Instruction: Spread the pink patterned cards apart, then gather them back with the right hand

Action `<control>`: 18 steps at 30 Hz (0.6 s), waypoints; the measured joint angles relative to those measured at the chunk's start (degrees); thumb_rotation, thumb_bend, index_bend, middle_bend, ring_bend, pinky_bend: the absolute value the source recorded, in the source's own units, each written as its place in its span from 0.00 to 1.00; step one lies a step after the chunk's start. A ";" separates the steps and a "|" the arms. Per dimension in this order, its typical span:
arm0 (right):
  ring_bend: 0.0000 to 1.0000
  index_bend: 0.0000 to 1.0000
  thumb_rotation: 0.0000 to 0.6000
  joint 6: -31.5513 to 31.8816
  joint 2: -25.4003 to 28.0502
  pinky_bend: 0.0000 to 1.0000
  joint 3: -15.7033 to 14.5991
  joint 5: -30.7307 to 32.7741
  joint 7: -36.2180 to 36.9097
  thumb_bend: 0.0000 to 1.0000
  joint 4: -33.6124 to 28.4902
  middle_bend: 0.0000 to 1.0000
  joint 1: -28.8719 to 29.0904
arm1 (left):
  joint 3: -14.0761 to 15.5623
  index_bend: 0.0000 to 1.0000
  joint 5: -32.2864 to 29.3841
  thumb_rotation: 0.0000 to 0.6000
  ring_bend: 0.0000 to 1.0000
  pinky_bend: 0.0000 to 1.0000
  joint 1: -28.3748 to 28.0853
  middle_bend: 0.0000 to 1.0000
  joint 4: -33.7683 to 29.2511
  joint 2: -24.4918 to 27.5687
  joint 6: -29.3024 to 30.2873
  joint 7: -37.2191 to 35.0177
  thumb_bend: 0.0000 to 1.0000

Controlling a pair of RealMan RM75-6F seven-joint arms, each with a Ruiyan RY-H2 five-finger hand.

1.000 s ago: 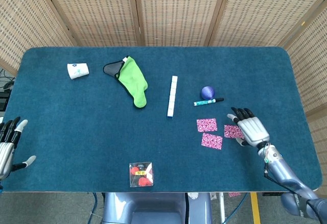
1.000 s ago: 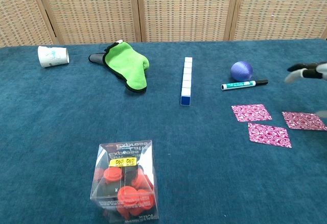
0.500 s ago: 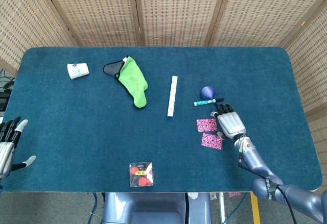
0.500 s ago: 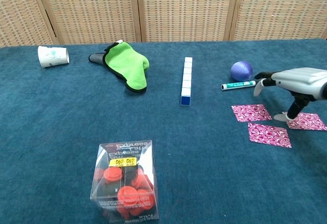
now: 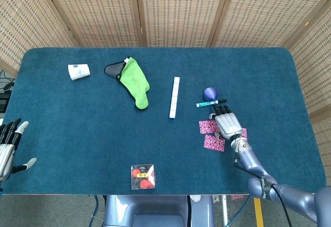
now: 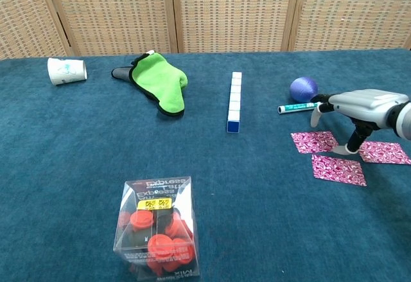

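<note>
Matt blue felt-like table [image 5: 77,123]

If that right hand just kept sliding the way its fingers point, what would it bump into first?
Probably the teal marker. The right hand hovers over the pink patterned cards, fingers pointing toward the table's far side; the marker lies just beyond them, the purple ball behind it. Whether the hand's height would clear the marker is unclear.

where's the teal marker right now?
The teal marker lies on the table's right side in the head view, just below the purple ball and just beyond the right hand.
</note>
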 measured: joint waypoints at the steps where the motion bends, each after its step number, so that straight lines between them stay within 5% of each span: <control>1: 0.00 0.27 1.00 -0.05 -0.11 0.06 -0.01 0.18 -0.15 0.34 -0.05 0.00 0.12 | 0.00 0.00 -0.01 1.00 0.00 0.00 0.00 0.00 0.00 0.00 0.00 0.00 0.00; 18: 0.00 0.28 1.00 -0.26 -2.46 0.06 -0.57 2.06 -2.30 0.34 2.11 0.00 1.25 | 0.01 0.00 0.01 1.00 0.00 0.00 -0.04 0.00 0.07 0.02 -0.05 -0.21 0.00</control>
